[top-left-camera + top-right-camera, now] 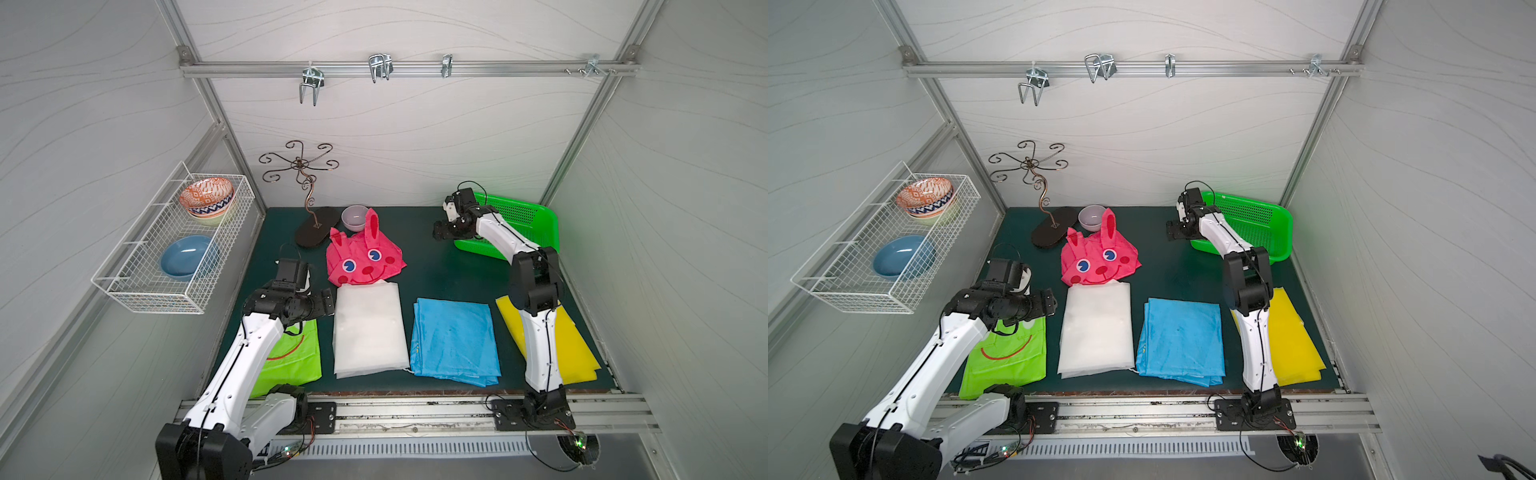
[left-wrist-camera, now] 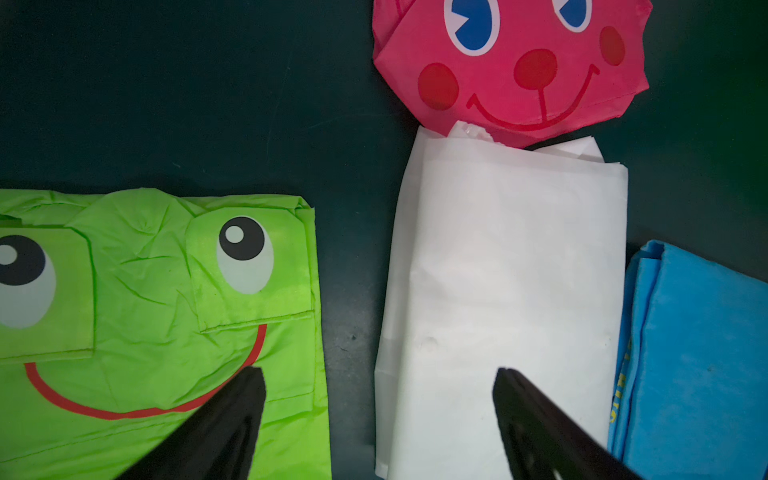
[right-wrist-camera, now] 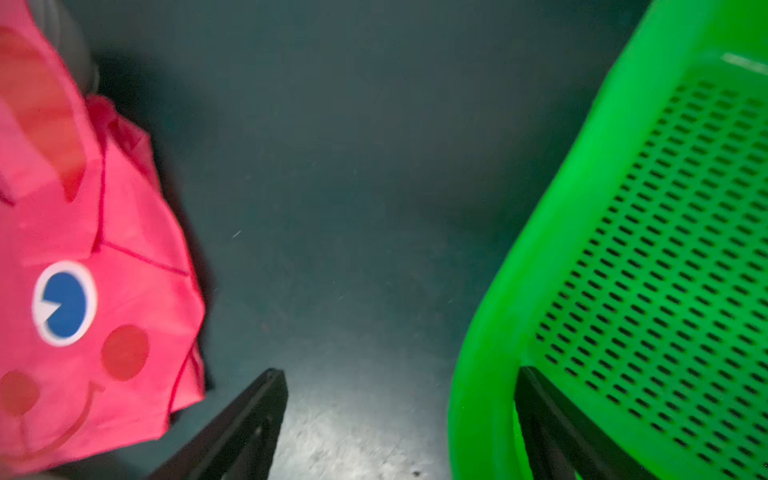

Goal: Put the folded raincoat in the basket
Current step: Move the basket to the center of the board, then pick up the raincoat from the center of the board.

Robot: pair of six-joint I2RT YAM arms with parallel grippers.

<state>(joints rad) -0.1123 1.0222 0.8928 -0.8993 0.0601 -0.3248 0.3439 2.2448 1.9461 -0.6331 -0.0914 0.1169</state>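
Observation:
Several folded raincoats lie on the dark mat: a green frog one (image 1: 297, 357) (image 2: 158, 291), a white one (image 1: 369, 330) (image 2: 507, 257), a blue one (image 1: 455, 340), a yellow one (image 1: 573, 353) partly under my right arm, and a pink bunny one (image 1: 365, 257) (image 3: 137, 257) behind the white. The green basket (image 1: 523, 220) (image 3: 523, 270) stands at the back right with nothing in it. My left gripper (image 1: 328, 301) (image 2: 380, 374) hovers open over the gap between the frog and white raincoats. My right gripper (image 1: 438, 232) (image 3: 399, 374) is open, straddling the basket's near-left rim and holding nothing.
A white wire rack (image 1: 166, 257) with bowls hangs on the left wall. A curly metal stand (image 1: 307, 195) and a lilac bowl (image 1: 354, 217) stand at the back of the mat near the pink raincoat. Hooks (image 1: 380, 66) hang from the overhead rail.

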